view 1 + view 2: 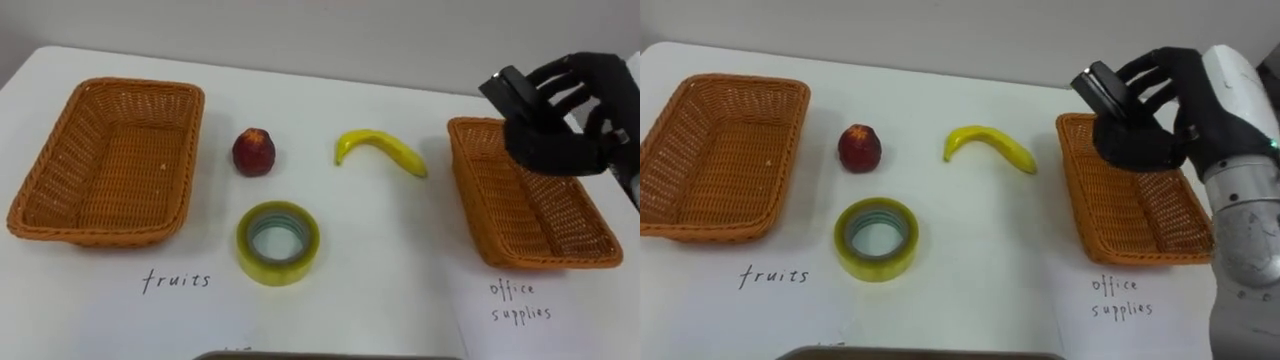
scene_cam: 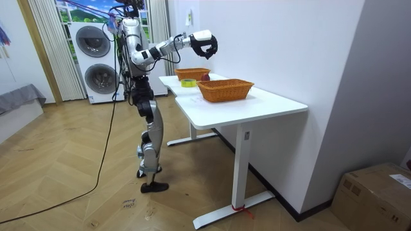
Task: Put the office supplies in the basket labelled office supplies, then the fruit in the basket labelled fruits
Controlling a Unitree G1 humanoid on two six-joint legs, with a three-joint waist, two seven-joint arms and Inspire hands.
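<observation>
- Right hand (image 1: pixel 1155 125) – raised over the far right part of the table (image 1: pixel 970 290), fingers curled round a small black object (image 1: pixel 1102 90). The object is pinched at one end, and its free end sticks out toward the robot's left. What the object is cannot be told for certain; it is judged to be an office supply.
- Governing relation – the black object hangs over the far left corner of the right basket (image 1: pixel 1140 215), clear of the wicker. The open bottom of that basket lies below it and a little nearer the robot.
- Axes – the object's long axis slants from upper left down to lower right. The right basket's long axis runs away from the robot, so there is most room for a drop along its length.
- Judgement – a short lowering toward the basket's middle, then an opening of the fingers, should be enough. Letting go at the present spot risks striking the rim.
- Items left on the table – red fruit (image 1: pixel 859 148) and banana (image 1: pixel 990 148) lie between the baskets, with the tape roll (image 1: pixel 876 238) in front of them. The red fruit is just beside the empty left basket (image 1: pixel 715 150).
</observation>
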